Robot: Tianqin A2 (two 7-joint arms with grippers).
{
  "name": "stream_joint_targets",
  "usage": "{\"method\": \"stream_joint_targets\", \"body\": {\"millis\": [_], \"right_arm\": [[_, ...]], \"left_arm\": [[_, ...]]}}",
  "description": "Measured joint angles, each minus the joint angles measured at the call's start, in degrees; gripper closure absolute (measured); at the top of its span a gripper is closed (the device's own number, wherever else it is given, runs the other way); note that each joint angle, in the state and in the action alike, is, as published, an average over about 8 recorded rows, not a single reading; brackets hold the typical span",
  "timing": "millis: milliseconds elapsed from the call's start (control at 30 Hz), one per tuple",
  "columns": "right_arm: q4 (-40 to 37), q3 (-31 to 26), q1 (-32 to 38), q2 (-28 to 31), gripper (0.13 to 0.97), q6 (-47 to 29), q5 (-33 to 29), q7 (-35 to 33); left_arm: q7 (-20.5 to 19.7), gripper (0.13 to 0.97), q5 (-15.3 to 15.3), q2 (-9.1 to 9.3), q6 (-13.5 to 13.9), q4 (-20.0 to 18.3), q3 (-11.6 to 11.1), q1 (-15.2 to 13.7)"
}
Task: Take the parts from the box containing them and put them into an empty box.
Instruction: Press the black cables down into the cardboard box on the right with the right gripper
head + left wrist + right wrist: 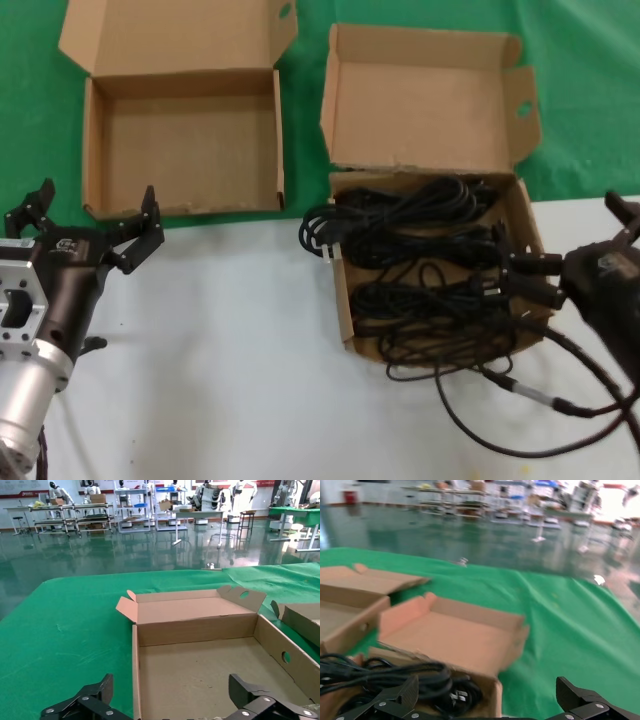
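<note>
Head view: two open cardboard boxes sit side by side at the back of the table, where a green cloth (590, 90) meets a white surface (230, 350). The wider box (185, 140) on the robot's left has nothing inside it, and its flat lid (175, 35) is folded back with an oval hole near one corner. The squarish box (440, 260) on the right holds the black power cords (430, 270), piled in loose coils; one plug end (322, 232) hangs over the wall facing the wider box, and a few loops spill over the near edge onto the white surface. Its winged lid (420, 100) stands up behind it. The left gripper (88, 222) hovers just in front of the wider box's near wall, fingers spread wide and holding nothing. The right gripper (585, 250) is at the far right side of the cord box, beside its right wall, also spread open, with no cord between its fingers. In the left wrist view the empty box's bare floor (210, 680) lies right ahead between the two open fingertips (95, 695). In the right wrist view the cords (395, 680) lie just beyond the open fingers (395, 700), inside the box.
</note>
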Motion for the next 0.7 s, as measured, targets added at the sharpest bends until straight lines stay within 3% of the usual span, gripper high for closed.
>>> {"method": "stream_joint_targets", "body": {"millis": [167, 400, 533, 700], "right_arm": [[6.3, -3.5, 0.0, 11.9, 0.129, -0.7, 3.0, -2.1], [10.4, -9.7, 6.9, 27.0, 0.129, -8.2, -1.4, -2.5], [8.4, -14.1, 15.2, 30.1, 0.129, -16.7, -8.1, -1.2], [3.4, -19.1, 27.3, 28.6, 0.129, -29.8, -15.4, -2.3]], "left_arm": [[0.0, 0.27, 0.0, 0.0, 0.0, 0.0, 0.0, 0.0], [0.0, 0.417, 0.0, 0.0, 0.0, 0.0, 0.0, 0.0], [0.0, 0.492, 0.0, 0.0, 0.0, 0.0, 0.0, 0.0], [0.0, 0.626, 0.0, 0.0, 0.0, 0.0, 0.0, 0.0]]}}
